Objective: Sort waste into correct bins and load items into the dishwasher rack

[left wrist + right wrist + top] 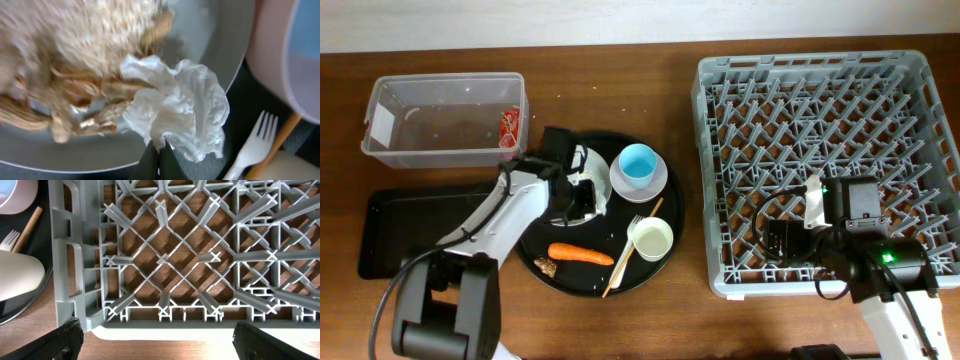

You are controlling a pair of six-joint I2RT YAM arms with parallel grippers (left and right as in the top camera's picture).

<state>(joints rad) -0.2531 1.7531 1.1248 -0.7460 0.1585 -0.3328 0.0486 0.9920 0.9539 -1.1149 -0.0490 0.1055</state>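
Note:
My left gripper (157,159) is shut on the edge of the crumpled white tissue (177,117), which lies on the white plate (75,155) beside rice and brownish scraps (75,50). In the overhead view this gripper (570,197) is over the plate (598,178) on the round black tray. The carrot (580,254), a brown scrap (545,267), the fork (625,250), the wooden stick (632,250), the pale cup (651,238) and the light-blue cup (638,163) lie on that tray. The red wrapper (510,125) is in the clear tub (440,100). My right gripper (160,345) is open and empty over the grey rack's (820,90) front left corner.
The shallow black tray (400,235) lies at the left, below the clear tub. The round black tray (665,215) sits between the bins and the rack. The rack's front wall (200,315) and bare wood table edge lie under my right gripper (785,240).

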